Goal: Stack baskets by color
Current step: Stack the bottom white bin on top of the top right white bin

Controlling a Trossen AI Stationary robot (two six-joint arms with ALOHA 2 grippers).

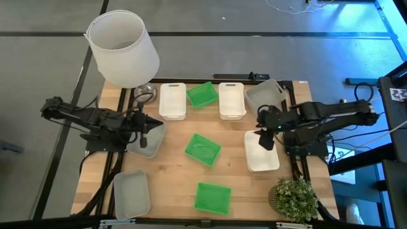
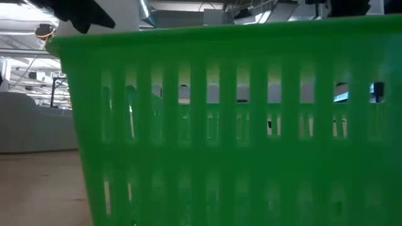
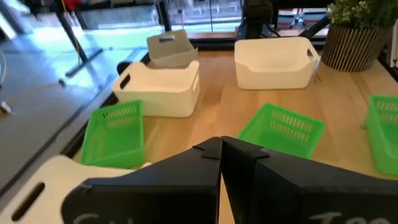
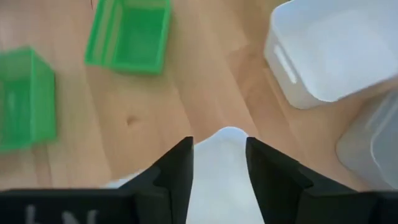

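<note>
Nine baskets (image 1: 203,149) lie unstacked; right gripper (image 1: 266,140) jaws released over a white one, left gripper (image 1: 144,132) clenched.

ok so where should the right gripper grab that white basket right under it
Probably the short rim wall nearest the right gripper: the white basket lies flat and open side up, so come straight down with one finger inside and one outside. The open fingers are still above that edge.

Smooth plastic baskets (image 1: 203,149) (green ones slatted) on a pale matt wooden table (image 1: 166,168)
</note>
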